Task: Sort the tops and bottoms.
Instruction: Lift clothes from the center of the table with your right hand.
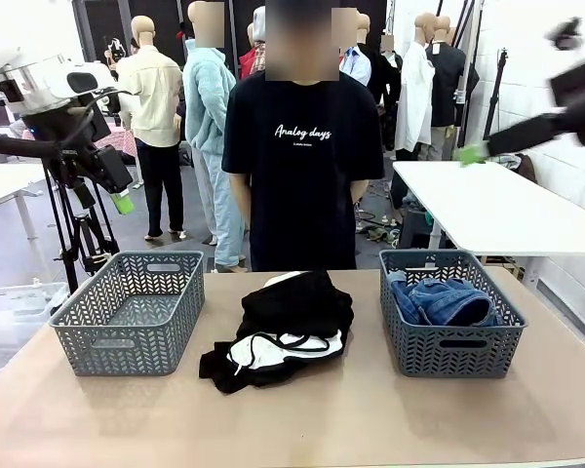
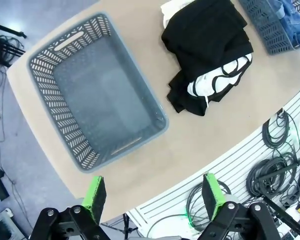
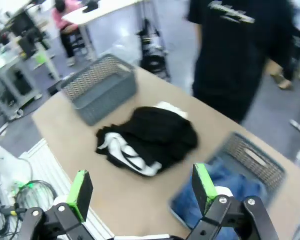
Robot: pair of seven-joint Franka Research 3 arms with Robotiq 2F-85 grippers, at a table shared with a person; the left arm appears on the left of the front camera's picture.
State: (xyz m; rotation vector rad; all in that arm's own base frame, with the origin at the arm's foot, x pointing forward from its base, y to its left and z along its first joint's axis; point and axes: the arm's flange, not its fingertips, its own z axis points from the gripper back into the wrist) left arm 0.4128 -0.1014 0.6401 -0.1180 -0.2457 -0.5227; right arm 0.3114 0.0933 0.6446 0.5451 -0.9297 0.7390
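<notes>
A pile of black and white garments (image 1: pixel 283 331) lies mid-table between two grey baskets. The left basket (image 1: pixel 127 346) holds nothing. In the right basket (image 1: pixel 458 351) lie blue jeans (image 1: pixel 444 300). My left gripper (image 1: pixel 123 202) hangs open high above the table's left end. In the left wrist view its gripper (image 2: pixel 153 197) looks down on the empty basket (image 2: pixel 45 100) and the pile (image 2: pixel 210 45). High at the far right, my right gripper (image 1: pixel 471 154) is also open. The blurred right wrist view shows that gripper (image 3: pixel 141 192) above the pile (image 3: pixel 150 137) and the jeans (image 3: pixel 210 195).
A person in a black T-shirt (image 1: pixel 302 166) stands at the table's far side, arms down. A white table (image 1: pixel 487 205) stands behind on the right and a tripod (image 1: pixel 78 224) on the left. Bare tabletop runs along the near edge.
</notes>
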